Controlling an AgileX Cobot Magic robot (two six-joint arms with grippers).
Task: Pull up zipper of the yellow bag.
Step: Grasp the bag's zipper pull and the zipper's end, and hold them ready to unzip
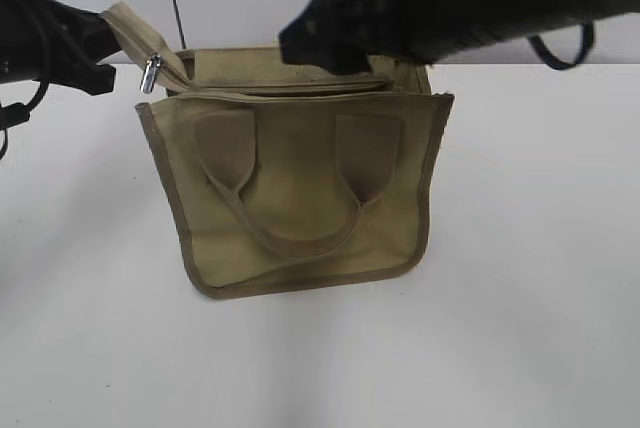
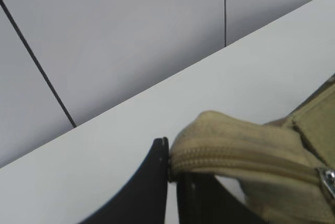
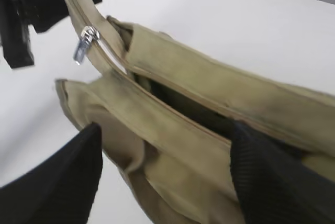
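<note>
Here the zipper [image 3: 157,109] gapes along the top of the yellow bag [image 1: 300,188] mid-counter [image 1: 520,298], its pull [image 1: 151,74] at the far-left end; my left claw [image 2: 168,167] pinches the zipper's tail tab, my right claw [image 3: 162,169] hangs open above, so I judge it must next grab that pull.

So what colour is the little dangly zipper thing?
Shiny silver-grey. The zipper pull shows best in the right wrist view, hanging off the yellow bag.

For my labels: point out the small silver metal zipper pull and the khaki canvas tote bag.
small silver metal zipper pull [image 1: 150,74], exterior view, middle of the tab.
khaki canvas tote bag [image 1: 300,208], exterior view, front panel between the handles.
</note>
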